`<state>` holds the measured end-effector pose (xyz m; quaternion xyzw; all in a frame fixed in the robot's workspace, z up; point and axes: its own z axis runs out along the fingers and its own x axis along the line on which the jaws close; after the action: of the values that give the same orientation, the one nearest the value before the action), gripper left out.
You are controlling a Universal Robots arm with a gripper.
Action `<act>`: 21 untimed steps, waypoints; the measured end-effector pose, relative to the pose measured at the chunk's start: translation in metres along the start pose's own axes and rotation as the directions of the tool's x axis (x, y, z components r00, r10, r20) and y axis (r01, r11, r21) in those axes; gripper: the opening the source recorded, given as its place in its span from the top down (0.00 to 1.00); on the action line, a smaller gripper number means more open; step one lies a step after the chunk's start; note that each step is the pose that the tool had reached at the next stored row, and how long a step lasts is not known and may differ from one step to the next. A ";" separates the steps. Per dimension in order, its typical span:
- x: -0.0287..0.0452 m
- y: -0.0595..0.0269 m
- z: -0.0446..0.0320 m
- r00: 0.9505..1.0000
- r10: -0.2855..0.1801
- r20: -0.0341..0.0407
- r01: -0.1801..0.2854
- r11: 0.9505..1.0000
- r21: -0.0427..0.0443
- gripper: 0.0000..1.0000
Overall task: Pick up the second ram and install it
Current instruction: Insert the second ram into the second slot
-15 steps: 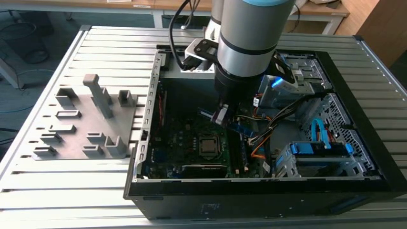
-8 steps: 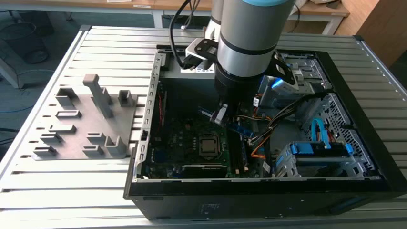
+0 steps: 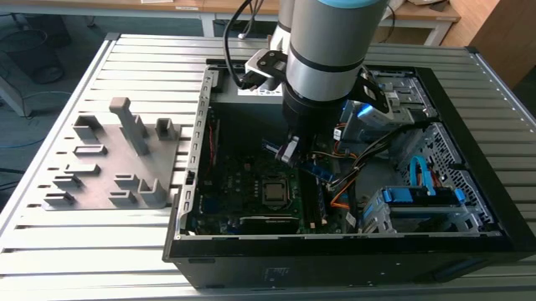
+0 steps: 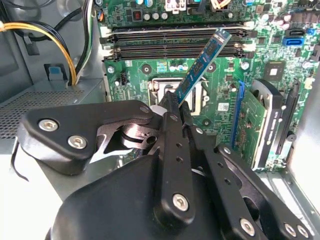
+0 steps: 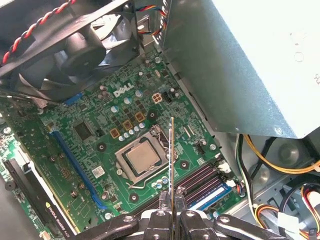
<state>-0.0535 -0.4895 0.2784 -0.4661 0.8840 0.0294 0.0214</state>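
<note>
The gripper (image 4: 174,102) pinches the second ram (image 4: 202,62), which juts from its tip above the motherboard (image 4: 160,67).

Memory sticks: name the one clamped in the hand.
The second ram, the blue-green stick gripped near its middle in the hand, raised over the motherboard. The other stick sits seated in a slot at the board's edge.

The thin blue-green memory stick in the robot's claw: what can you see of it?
The thin, long blue-green circuit-board memory stick carries small chips on its face. The black metal gripper pinches it near the middle. It hangs clear above the green motherboard, touching only the gripper, not seated in the black memory slots.
</note>
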 end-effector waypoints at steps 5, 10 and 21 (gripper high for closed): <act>0.0000 0.0000 0.0001 1.000 0.020 0.001 -0.020 1.000 0.001 0.86; 0.0000 0.0000 0.0001 0.999 0.040 0.001 -0.040 0.999 0.003 0.86; 0.0000 0.0000 0.0002 0.996 0.084 0.003 -0.084 0.996 0.005 0.86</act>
<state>-0.0535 -0.4895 0.2782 -0.4285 0.9028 0.0285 0.0226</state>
